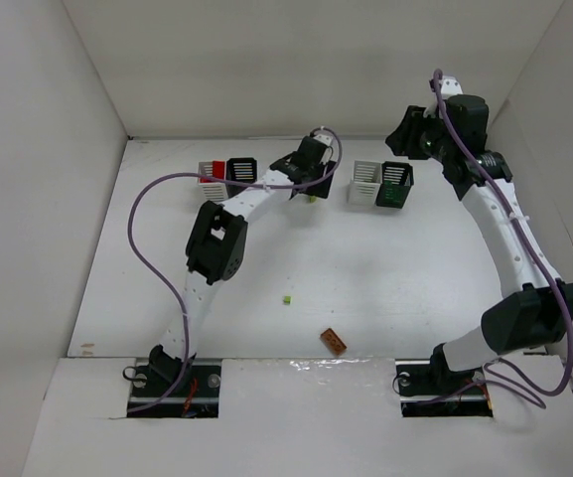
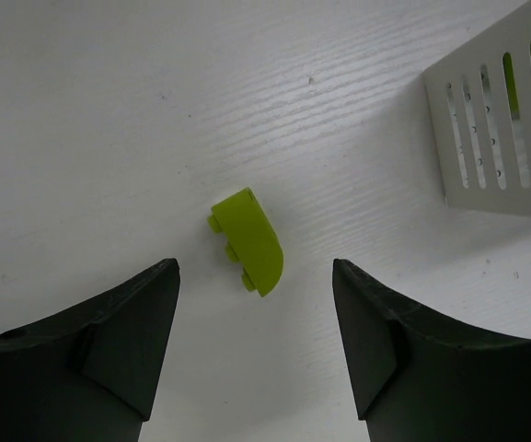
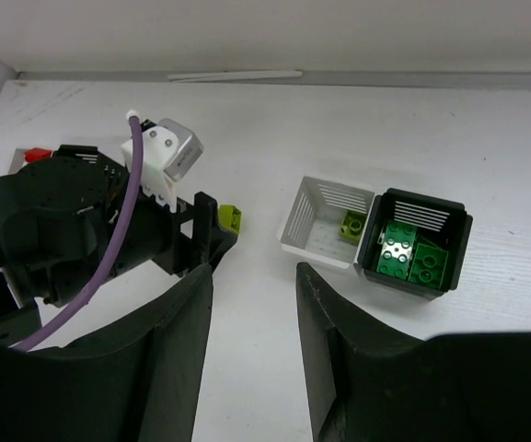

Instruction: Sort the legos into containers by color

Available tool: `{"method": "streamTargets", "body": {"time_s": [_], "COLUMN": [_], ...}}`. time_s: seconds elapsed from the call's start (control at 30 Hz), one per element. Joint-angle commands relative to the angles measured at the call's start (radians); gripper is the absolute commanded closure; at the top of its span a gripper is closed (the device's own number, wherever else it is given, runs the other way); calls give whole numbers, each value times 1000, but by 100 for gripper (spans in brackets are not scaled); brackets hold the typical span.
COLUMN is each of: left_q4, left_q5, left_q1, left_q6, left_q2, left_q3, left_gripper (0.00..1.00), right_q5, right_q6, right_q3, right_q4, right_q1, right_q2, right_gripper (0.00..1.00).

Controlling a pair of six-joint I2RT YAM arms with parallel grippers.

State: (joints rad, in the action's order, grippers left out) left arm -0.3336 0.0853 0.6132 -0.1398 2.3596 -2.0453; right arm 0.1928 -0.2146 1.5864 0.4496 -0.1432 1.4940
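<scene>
My left gripper [image 1: 311, 187] is open and low over the table, with a curved yellow-green lego [image 2: 249, 241] lying on the table just ahead of its open fingertips, untouched. This lego also shows in the top view [image 1: 312, 197] and in the right wrist view [image 3: 231, 217]. To its right stand a white bin [image 1: 364, 183] holding a yellow-green lego [image 3: 352, 224] and a black bin [image 1: 395, 185] holding green legos [image 3: 412, 258]. My right gripper [image 1: 407, 137] is open and empty, raised above this pair. A second white bin [image 1: 210, 180] and black bin [image 1: 241, 168] stand at the back left, with a red lego [image 1: 218, 168] there.
A tiny yellow-green lego [image 1: 287, 298] lies mid-table. An orange lego [image 1: 334, 341] lies near the front edge. White walls enclose the table on three sides. The white bin's slatted wall [image 2: 486, 138] is close to the left gripper's right side.
</scene>
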Motion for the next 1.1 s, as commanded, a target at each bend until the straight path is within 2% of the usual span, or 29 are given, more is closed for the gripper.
{"method": "streamTargets", "body": {"time_s": [0.0, 0.23, 0.33, 0.47, 0.5, 0.63, 0.7, 0.77, 0.93, 0.97, 1.0, 1.07], "left_q4": [5, 5, 5, 5, 5, 5, 14, 28, 169, 180, 180, 180], "left_q5": [22, 41, 50, 50, 50, 50, 41, 41, -71, -119, -119, -206], "left_q1": [-1, -1, -1, -1, -1, -1, -1, -1, -1, -1, -1, -1], "left_q6": [-18, -7, -7, -7, 2, 12, 25, 35, 69, 94, 94, 106], "left_q2": [24, 55, 55, 64, 64, 38, -17, -112, -382, -445, -468, -497], "left_q3": [-61, -61, -61, -61, -61, -52, -33, 22, 194, 207, 208, 197], "left_gripper": [36, 39, 44, 63, 73, 96, 100, 100, 100, 100, 100, 100], "right_q5": [36, 80, 89, 100, 100, 109, 109, 100, 100, 91, 91, 79], "right_q6": [-14, -32, -32, -32, -32, -32, -32, -32, -32, -32, -32, -32], "right_q3": [11, 11, 11, 0, 0, -9, -9, -9, -19, -19, -28, -28], "right_q4": [-25, -25, -25, -25, -35, -35, -35, -35, -45, -55, -55, -55], "right_q1": [13, 42, 51, 51, 51, 51, 51, 51, 51, 51, 51, 51], "right_q2": [3, 12, 12, 12, 12, 3, -6, -15, -26, -37, -37, -46], "right_gripper": [53, 53, 53, 53, 53, 53, 53, 53, 54, 54, 54, 54]}}
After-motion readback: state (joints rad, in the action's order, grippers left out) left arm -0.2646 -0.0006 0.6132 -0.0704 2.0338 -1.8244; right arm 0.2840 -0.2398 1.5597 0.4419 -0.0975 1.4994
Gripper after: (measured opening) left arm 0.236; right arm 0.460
